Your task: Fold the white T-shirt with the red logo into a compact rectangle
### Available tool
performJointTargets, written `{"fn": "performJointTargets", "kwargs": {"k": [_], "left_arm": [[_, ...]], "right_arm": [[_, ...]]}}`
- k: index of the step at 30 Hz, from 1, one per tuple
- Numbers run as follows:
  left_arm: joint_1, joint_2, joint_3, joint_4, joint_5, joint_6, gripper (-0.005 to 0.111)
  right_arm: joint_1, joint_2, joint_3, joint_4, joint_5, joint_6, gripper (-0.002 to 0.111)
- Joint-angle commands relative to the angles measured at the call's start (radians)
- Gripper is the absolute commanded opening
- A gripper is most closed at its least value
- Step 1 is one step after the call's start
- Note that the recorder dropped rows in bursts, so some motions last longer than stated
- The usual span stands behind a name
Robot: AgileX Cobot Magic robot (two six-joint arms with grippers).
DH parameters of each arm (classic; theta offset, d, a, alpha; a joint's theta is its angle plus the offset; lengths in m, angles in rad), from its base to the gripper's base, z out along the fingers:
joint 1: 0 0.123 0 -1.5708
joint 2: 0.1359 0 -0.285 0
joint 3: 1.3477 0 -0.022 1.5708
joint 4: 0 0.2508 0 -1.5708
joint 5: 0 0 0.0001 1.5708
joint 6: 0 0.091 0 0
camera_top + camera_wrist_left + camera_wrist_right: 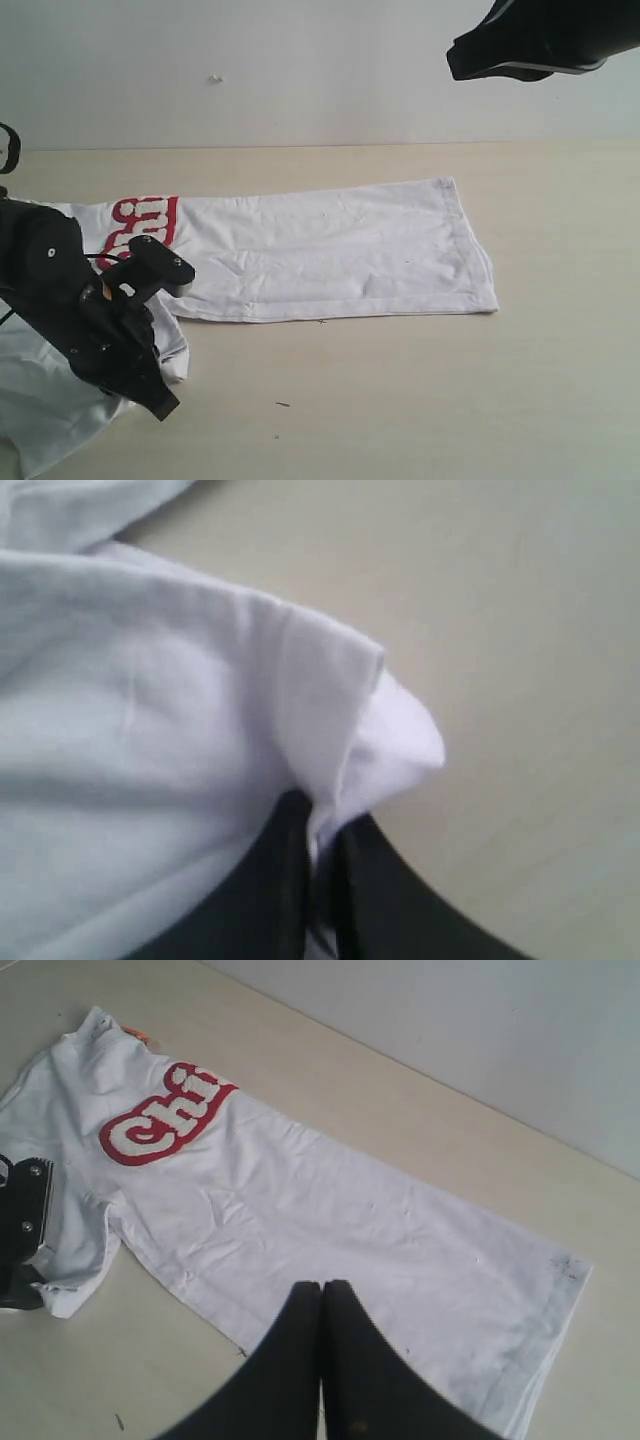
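Cloth sits pinched in my left hand (318, 825): the two dark fingers (275, 880) are closed on a bunched fold of the white T-shirt (330, 255), at the sleeve on its near left side, low over the bench (450, 400). The rest of the shirt lies flat on the bench as a long band, doubled lengthwise and running from left to right, with its stitched hem at the right end. The red logo (140, 225) faces up at the left end of that band, just beyond my left arm. Only the white letters "Chi" show in their red outline; the fold cuts off the rest. A small orange neck tag (135, 1032) peeks out at the far left by the collar. My right hand (322, 1295) is closed with nothing in it, fingertips pressed together, raised above the bench toward the right, well clear of the cloth. A pale wall (300, 70) rises behind the bench's far edge.
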Motion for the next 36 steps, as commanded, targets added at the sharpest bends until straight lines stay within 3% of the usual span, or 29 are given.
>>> {"fn": "performJointTargets", "kwargs": {"k": [1, 7, 13, 19, 24, 33, 36], "left_arm": [[-0.007, 0.019, -0.039, 0.020, 0.217, -0.001, 0.000], [-0.007, -0.003, -0.130, 0.082, 0.418, 0.078, 0.000], [-0.007, -0.032, -0.234, 0.152, 0.427, 0.103, 0.000], [-0.007, -0.030, -0.344, 0.371, 0.423, 0.140, 0.000], [-0.007, -0.028, -0.347, 0.518, 0.353, 0.281, 0.000], [-0.007, -0.027, -0.347, 0.526, 0.054, 0.479, 0.000], [-0.005, -0.020, -0.347, 0.526, -0.015, 0.497, 0.008]], "right_arm": [[-0.001, -0.007, 0.005, -0.003, 0.004, 0.001, 0.000], [-0.001, -0.007, 0.005, -0.003, 0.007, 0.001, 0.000], [-0.001, -0.007, 0.005, -0.003, 0.007, 0.001, 0.000], [-0.001, -0.007, 0.005, -0.003, 0.006, 0.011, 0.000], [-0.001, -0.005, 0.005, -0.003, -0.001, 0.021, 0.000], [-0.001, -0.003, 0.005, -0.003, -0.011, 0.023, 0.000], [-0.001, -0.003, 0.005, -0.003, -0.011, 0.025, 0.000]]}}
